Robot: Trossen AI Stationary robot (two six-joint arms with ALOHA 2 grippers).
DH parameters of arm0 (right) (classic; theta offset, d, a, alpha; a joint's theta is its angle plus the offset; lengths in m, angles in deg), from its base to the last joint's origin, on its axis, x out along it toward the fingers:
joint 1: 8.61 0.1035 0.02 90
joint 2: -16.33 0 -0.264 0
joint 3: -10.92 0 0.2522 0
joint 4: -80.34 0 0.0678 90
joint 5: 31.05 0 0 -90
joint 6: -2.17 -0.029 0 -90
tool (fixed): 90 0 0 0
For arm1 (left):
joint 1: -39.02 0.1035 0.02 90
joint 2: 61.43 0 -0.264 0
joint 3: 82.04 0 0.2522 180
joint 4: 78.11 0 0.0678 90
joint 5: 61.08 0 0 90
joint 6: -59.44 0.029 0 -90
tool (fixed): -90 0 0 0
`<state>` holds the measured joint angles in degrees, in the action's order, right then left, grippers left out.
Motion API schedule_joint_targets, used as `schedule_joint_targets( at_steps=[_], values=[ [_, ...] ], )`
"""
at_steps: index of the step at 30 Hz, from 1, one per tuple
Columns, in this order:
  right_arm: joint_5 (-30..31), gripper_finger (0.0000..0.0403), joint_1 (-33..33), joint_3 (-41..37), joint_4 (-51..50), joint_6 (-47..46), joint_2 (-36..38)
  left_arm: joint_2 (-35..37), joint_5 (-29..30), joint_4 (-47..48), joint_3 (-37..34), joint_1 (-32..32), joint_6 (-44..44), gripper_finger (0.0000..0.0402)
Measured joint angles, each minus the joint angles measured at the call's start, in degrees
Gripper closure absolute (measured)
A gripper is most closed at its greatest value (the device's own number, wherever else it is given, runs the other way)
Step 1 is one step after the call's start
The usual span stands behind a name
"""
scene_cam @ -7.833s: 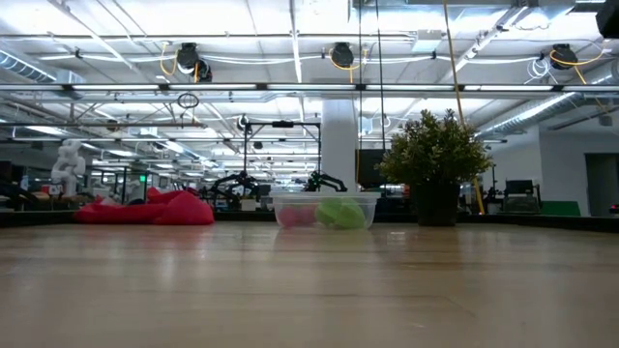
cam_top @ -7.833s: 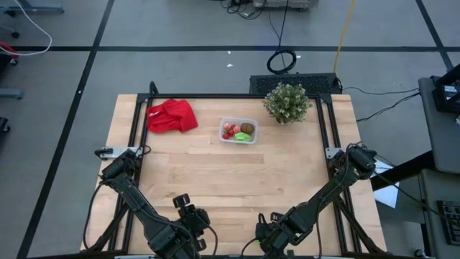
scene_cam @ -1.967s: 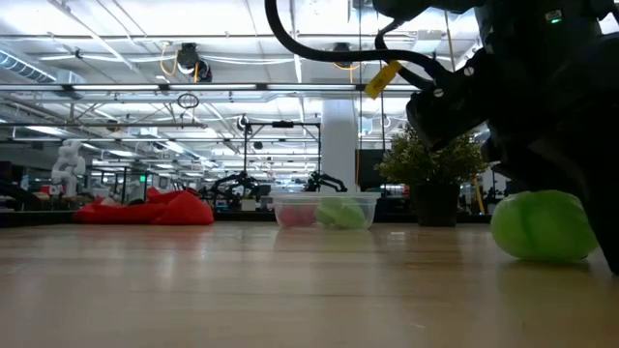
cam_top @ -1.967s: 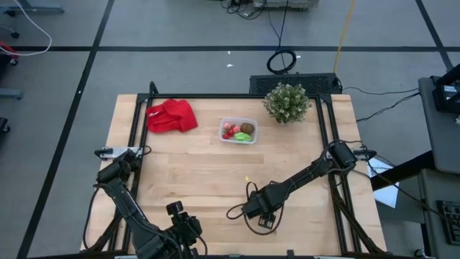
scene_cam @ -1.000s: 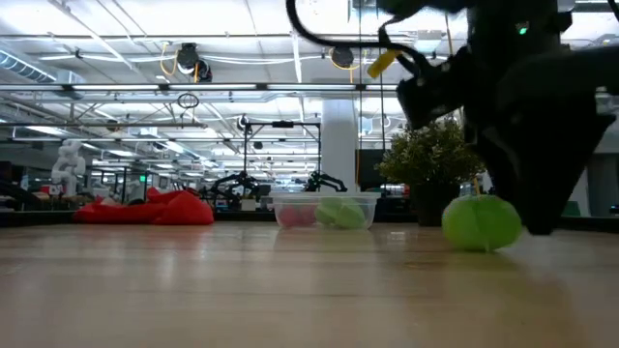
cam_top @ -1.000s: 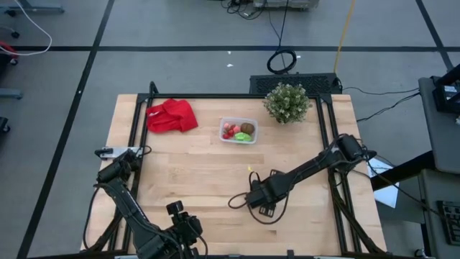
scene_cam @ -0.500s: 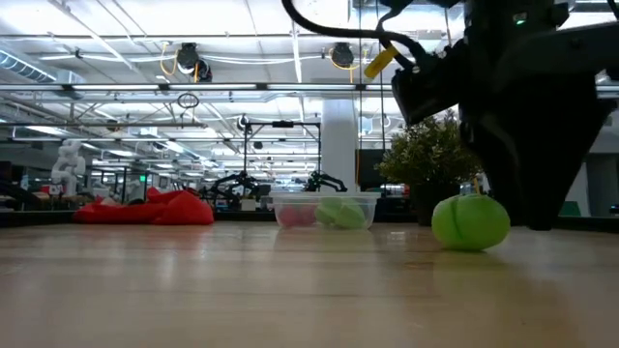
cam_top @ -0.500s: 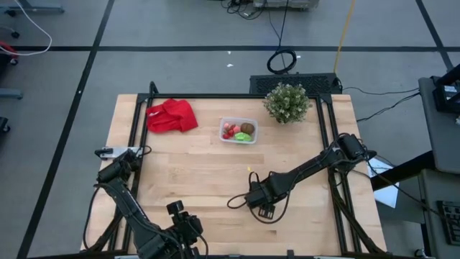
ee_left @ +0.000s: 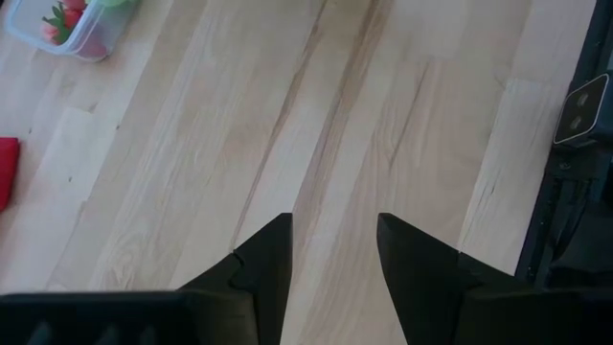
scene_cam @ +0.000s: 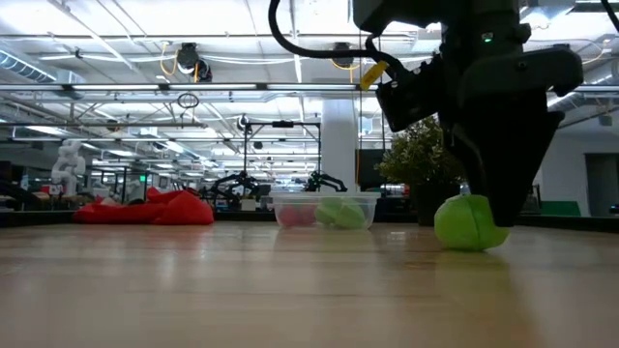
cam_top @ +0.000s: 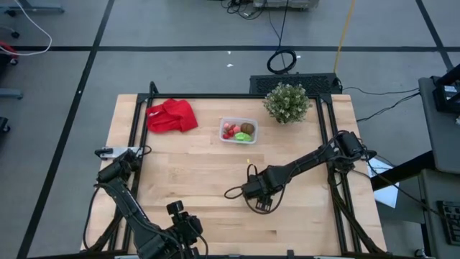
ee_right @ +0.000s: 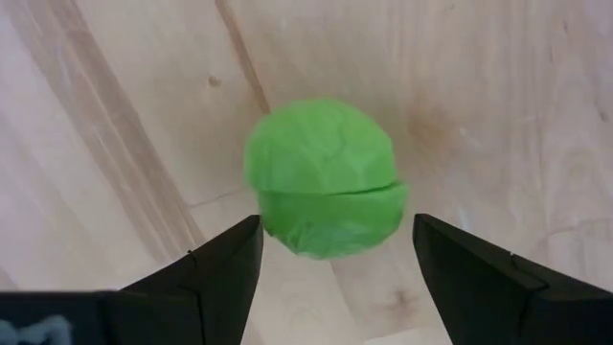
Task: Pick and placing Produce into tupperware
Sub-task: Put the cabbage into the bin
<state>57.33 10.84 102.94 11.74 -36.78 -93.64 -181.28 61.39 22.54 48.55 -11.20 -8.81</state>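
Right pincer (ee_right: 330, 254) wide open, fingers straddling green produce piece (ee_right: 326, 180) on bench (cam_top: 201, 165); high view hides that piece beneath the arm. Tupperware (cam_top: 238, 130) far off near plant (cam_top: 287, 102); left pincer (ee_left: 333, 254) parted, empty.

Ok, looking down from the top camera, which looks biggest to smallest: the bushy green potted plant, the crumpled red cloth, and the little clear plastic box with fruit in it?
From the high view:
1. Crumpled red cloth and bushy green potted plant: look about the same, too close to rank.
2. Clear plastic box of toy fruit: smallest.
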Motion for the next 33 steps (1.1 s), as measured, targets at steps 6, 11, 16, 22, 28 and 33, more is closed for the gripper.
schedule_joint_targets(
  at_steps=[6,11,16,22,28,33],
  values=[
    [-0.06,0.014,-0.8,0.0,-0.83,0.86,0.0,0.0,0.0,0.04,0.0,0.08,0.01,0.0243],
    [0.01,0.014,-1.53,0.02,-1.26,1.34,0.0,0.0,0.0,0.07,0.0,0.11,0.02,0.0243],
    [0.06,0.014,-1.67,0.02,-1.86,1.78,0.0,0.0,0.0,0.11,0.0,0.11,0.07,0.0243],
    [0.08,0.014,-1.08,0.07,-2.62,0.84,0.02,0.0,0.0,0.12,0.0,0.11,0.06,0.0243],
    [-0.05,0.014,0.72,0.07,-5.13,-1.1,0.02,0.0,0.0,0.11,0.0,0.11,-0.02,0.0243],
    [-1.17,0.014,2.09,0.07,-8.82,-3.89,0.02,0.0,0.0,0.07,0.0,0.11,-0.37,0.0243]
  ],
)
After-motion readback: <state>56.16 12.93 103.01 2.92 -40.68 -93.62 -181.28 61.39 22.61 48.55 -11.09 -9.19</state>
